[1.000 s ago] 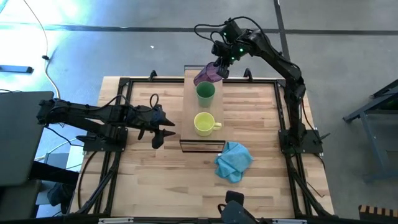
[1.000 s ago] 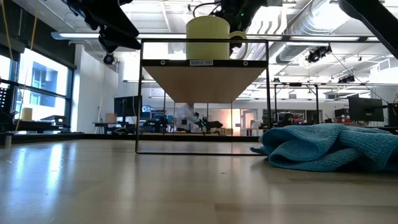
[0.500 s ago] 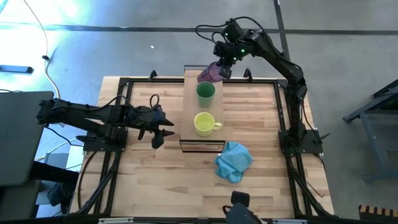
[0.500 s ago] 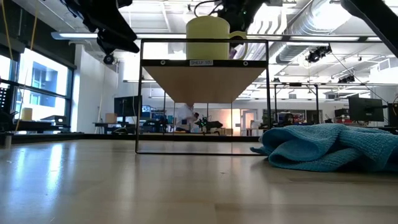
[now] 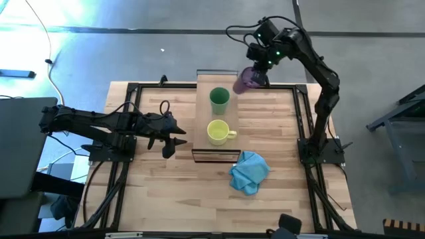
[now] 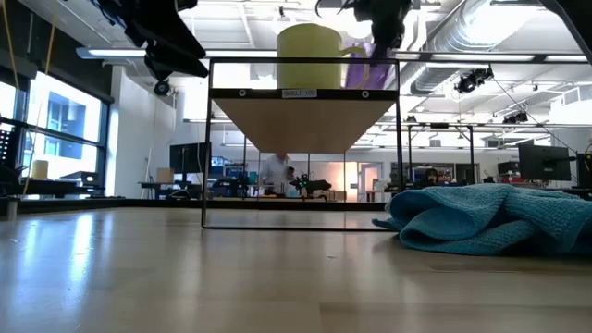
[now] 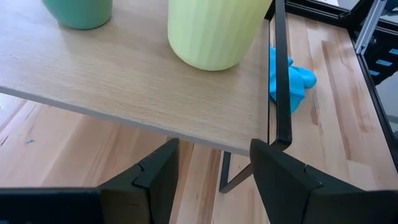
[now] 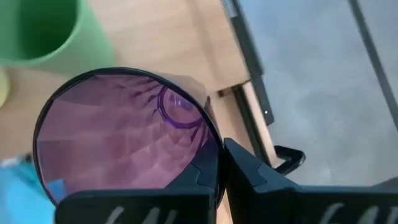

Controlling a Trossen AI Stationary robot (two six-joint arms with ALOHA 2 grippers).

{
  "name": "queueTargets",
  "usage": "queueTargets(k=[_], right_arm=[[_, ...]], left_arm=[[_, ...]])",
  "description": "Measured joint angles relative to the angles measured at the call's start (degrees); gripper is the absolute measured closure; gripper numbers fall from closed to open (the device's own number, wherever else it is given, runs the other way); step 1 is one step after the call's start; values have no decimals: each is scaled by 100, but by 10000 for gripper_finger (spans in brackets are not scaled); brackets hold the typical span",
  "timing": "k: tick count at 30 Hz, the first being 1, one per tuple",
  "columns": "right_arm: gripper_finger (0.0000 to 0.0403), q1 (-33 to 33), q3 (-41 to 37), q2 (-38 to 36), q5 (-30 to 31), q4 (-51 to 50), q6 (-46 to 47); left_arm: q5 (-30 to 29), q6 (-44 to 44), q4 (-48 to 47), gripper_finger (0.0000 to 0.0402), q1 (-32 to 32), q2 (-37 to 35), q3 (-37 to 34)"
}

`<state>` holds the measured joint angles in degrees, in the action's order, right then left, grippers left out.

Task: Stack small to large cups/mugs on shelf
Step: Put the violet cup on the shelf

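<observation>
The translucent purple tumbler [image 5: 244,81] hangs tilted in my shut right gripper [image 5: 255,72], off the right side of the shelf's [image 5: 202,113] far end. It also shows in the low view as the purple tumbler [image 6: 380,63], beside the mug. The green cup [image 5: 220,98] and the yellow mug [image 5: 217,132] stand on their bases on the shelf board, the mug nearer and its handle pointing right. My left gripper [image 7: 211,168] waits open, level with the shelf's near left edge [image 7: 124,81]. My right gripper pinches the tumbler's wall at the rim [image 8: 214,152], one finger [image 8: 198,179] inside the tumbler and the other [image 8: 258,180] outside. The fingers come from above and the far side, slanting down. The tumbler is lifted clear and tilted, its mouth toward the gripper.
A crumpled blue cloth [image 5: 249,171] lies on the table by the shelf's near right corner. The shelf's dark frame [image 6: 400,139] and the table's black rails [image 5: 302,113] stand close by. Bare tabletop shows left and right of the shelf.
My right gripper has carried the purple tumbler from over the shelf's far end toward the table's right, past the shelf's right edge, keeping hold of it. The green cup, the yellow mug and my left arm have stayed put.
</observation>
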<state>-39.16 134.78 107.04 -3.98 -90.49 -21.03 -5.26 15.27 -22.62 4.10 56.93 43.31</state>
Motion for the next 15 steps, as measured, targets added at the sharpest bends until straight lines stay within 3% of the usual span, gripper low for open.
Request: queueTargets(k=[8,15], right_arm=[[403,12,-102,-87,-33,41,218],[403,-185,-102,-87,138,47,1026]], left_arm=[[-17,27,15,218,-1,0,0],[-20,48,9,218,-1,0,0]])
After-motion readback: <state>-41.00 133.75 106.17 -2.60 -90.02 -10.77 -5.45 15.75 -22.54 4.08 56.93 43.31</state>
